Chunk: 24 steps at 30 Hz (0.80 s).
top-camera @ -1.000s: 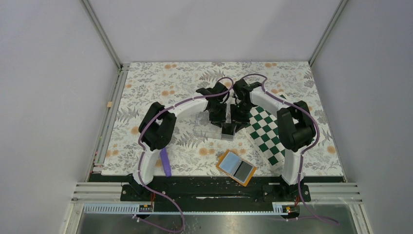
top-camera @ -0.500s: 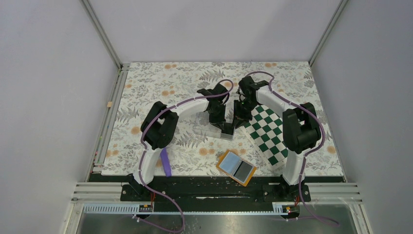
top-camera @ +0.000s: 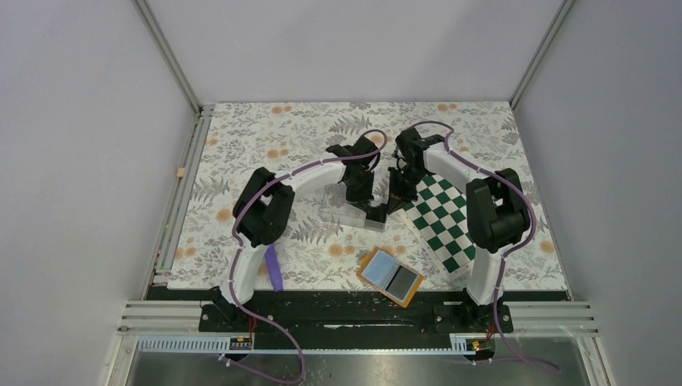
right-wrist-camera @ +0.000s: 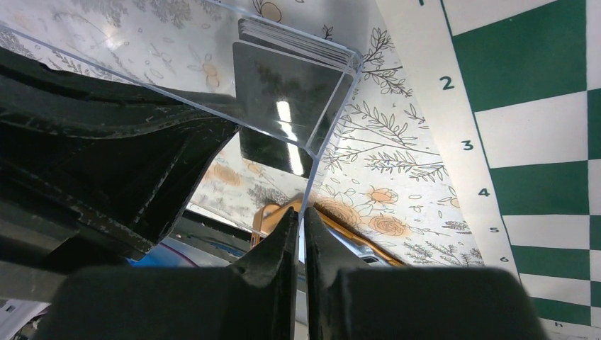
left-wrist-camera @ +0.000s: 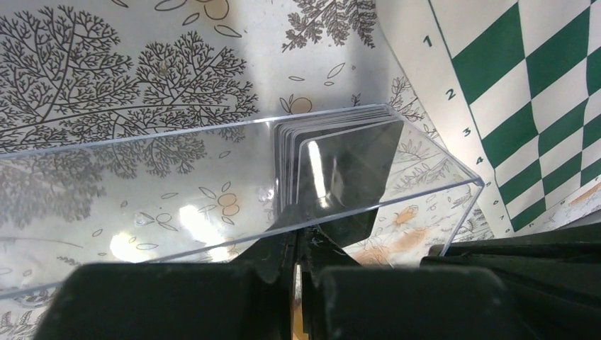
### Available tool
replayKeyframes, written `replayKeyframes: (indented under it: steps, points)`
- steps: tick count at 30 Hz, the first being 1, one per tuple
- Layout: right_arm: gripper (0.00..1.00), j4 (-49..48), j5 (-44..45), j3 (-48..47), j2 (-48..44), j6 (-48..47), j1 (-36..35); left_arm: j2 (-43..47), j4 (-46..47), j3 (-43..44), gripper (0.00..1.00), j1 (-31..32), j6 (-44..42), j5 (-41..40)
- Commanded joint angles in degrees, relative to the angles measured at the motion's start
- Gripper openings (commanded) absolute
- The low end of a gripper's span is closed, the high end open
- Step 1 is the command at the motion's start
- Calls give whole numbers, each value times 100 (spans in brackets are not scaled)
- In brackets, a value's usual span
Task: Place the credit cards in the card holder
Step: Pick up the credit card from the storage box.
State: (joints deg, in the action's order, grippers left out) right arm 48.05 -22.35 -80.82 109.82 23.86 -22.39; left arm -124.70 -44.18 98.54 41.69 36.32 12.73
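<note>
A stack of dark credit cards stands on edge at one end of a clear plastic box; the stack also shows in the right wrist view. My left gripper is shut on the box's near wall. My right gripper is shut on the box's end wall by the cards. In the top view the left gripper and the right gripper meet at the box's right end. The orange card holder lies open near the front edge, light blue lining up, with one dark card on its right half. Its orange rim shows in the right wrist view.
A green and white chessboard mat lies right of the box, under the right arm. A purple object lies at the front edge by the left arm's base. The table has a floral cover and metal frame posts at its back corners.
The right arm's wrist and elbow have shifted slightly to the right. Both grippers stay at the box's right end. The wallet has not moved.
</note>
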Motion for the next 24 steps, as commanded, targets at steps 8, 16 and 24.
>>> replayKeyframes:
  steps: [8, 16, 24]
  points:
    - [8, -59, -140, 74, 85, 1, -23, 394, -42, 546, 0, 232, -166, -126]
    - [9, -62, -145, 101, 79, -39, -21, -108, -733, 1002, 3, 386, -570, -427]
    - [9, -63, -153, 120, 79, -54, -22, -352, -882, 1140, 14, 461, -666, -511]
